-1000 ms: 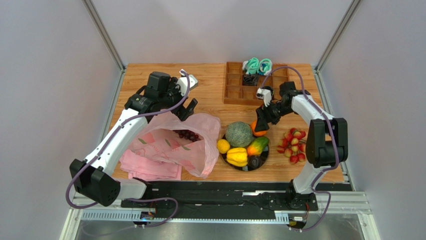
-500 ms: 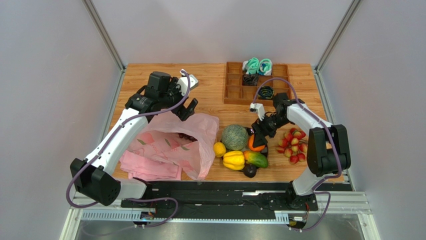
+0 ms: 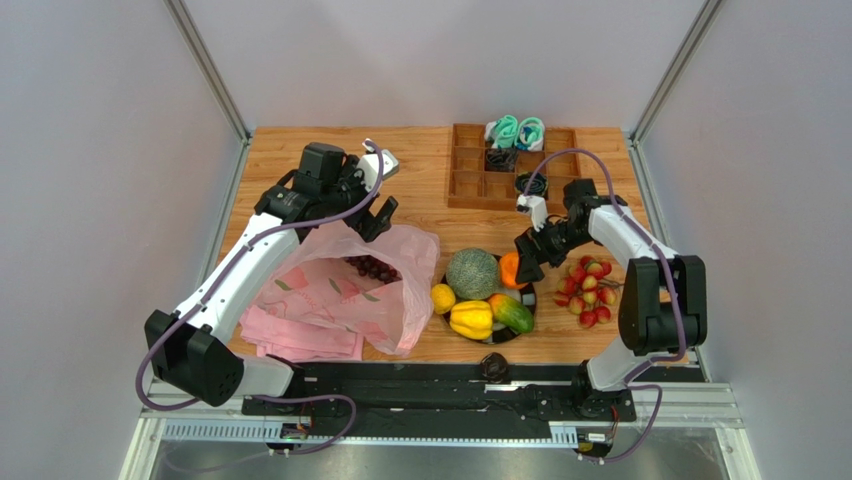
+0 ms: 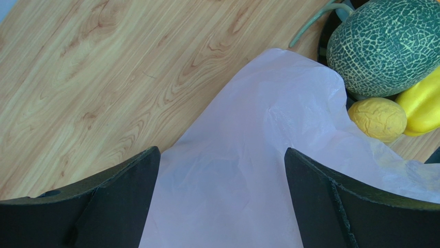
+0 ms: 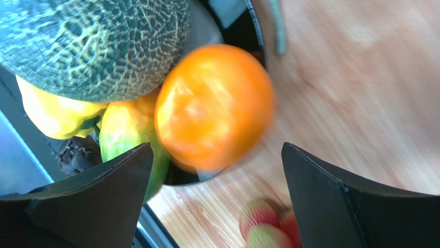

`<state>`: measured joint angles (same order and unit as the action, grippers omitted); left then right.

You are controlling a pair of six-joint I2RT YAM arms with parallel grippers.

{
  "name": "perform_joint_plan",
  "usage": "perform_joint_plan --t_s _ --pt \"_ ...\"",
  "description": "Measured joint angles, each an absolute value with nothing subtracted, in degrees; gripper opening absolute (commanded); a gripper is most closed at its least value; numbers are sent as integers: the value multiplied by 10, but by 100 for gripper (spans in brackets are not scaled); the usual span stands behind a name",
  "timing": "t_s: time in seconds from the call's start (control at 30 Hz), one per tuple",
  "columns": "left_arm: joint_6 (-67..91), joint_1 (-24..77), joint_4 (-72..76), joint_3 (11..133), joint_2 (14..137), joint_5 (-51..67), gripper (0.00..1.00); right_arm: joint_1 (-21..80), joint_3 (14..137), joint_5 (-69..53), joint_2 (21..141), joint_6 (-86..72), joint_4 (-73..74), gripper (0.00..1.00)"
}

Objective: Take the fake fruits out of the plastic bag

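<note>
Left claw (image 4: 222,155) is hanging wide open over the far edge of the bag (image 3: 340,290), gripping nothing. The right claw (image 5: 217,150) is gaping just as wide above the orange (image 3: 510,268), also empty. The bag is lying toward the table's (image 3: 300,140) near left corner with grapes (image 3: 372,267) showing in its mouth. The melon (image 3: 473,272), lemon (image 3: 443,298) and orange are crowding a dark plate (image 3: 527,296) by the near edge, and berries (image 3: 588,290) are sitting toward the right edge. Bare wood is lying open along the far left. A wooden tray (image 3: 470,180) is sitting at the far edge, and grey walls are closing in three sides.
</note>
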<state>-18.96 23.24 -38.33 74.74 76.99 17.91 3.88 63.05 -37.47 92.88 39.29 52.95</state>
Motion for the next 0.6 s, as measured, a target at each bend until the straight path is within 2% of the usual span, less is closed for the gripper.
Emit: perform_joint_plan --t_s 0.1,0.27,0.37,0.5,0.6 --pt "-189 232 -383 747 771 180 99 29 612 -373 867 399 514 100" --pt "-183 232 -380 747 776 187 99 43 529 -380 682 417 484 100" --pt "-183 232 -379 747 776 191 99 57 507 -383 624 438 493 100" --pt "-182 232 -379 747 771 196 99 113 497 -383 548 491 529 100" --pt "-168 232 -380 747 757 203 99 198 494 -391 482 546 572 94"
